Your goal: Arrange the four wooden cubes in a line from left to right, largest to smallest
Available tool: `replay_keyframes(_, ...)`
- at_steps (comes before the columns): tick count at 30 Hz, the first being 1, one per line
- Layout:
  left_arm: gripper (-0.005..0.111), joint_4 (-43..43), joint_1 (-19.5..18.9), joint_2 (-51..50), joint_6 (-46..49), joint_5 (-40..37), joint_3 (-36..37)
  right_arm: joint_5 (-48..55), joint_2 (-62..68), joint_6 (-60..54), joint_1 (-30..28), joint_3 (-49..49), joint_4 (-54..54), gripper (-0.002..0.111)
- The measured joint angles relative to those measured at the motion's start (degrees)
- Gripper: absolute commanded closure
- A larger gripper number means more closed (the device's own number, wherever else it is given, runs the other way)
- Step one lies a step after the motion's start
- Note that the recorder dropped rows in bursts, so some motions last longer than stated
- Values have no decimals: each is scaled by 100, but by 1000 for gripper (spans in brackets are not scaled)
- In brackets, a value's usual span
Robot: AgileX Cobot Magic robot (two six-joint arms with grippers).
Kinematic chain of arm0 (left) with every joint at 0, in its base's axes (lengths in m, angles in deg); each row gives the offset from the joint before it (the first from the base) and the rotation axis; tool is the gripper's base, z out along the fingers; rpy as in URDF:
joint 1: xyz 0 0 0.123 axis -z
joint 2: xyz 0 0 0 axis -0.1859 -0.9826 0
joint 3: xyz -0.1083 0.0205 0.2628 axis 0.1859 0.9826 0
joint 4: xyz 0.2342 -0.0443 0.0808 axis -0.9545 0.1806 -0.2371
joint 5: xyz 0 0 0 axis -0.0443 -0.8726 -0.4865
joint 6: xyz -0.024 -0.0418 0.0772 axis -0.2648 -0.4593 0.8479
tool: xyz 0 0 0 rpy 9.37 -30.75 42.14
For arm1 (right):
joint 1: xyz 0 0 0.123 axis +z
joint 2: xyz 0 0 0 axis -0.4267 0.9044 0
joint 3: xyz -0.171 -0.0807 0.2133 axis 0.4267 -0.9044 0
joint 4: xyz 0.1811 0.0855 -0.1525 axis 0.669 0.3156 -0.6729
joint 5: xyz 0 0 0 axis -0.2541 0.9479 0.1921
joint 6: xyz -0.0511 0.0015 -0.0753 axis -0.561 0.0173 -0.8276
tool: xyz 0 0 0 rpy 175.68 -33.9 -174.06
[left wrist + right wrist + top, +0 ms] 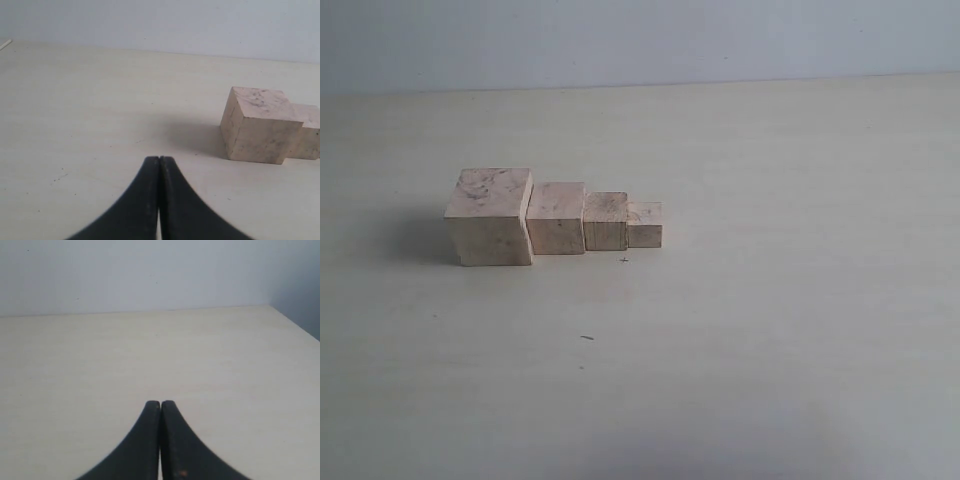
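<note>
Four pale wooden cubes stand touching in a row on the table in the exterior view: the largest cube (490,216) at the left, then the second cube (556,217), the third cube (605,221) and the smallest cube (644,224) at the right. The left wrist view shows the largest cube (257,125) with the second cube (307,131) partly hidden behind it, well ahead of my left gripper (159,160), which is shut on nothing. My right gripper (160,403) is shut on nothing above bare table, no cube in its view. Neither gripper appears in the exterior view.
The beige table (770,330) runs to a pale wall at the back. A small dark mark (587,338) lies on the table in front of the row. The table's edge (295,325) shows in the right wrist view.
</note>
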Motion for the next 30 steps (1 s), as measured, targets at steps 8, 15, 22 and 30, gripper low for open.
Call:
replay_keyframes(8, 107, 0, 0, 0, 0, 0, 0, 71, 0, 504, 0, 0, -97, 108)
replay_keyframes(15, 107, 0, 0, 0, 0, 0, 0, 83, 0, 608, 0, 0, -92, 108)
replay_keyframes(22, 107, 0, 0, 0, 0, 0, 0, 94, 0, 630, 0, 0, -62, 108)
replay_keyframes(30, 107, 0, 0, 0, 0, 0, 0, 94, 0, 643, 0, 0, -39, 108)
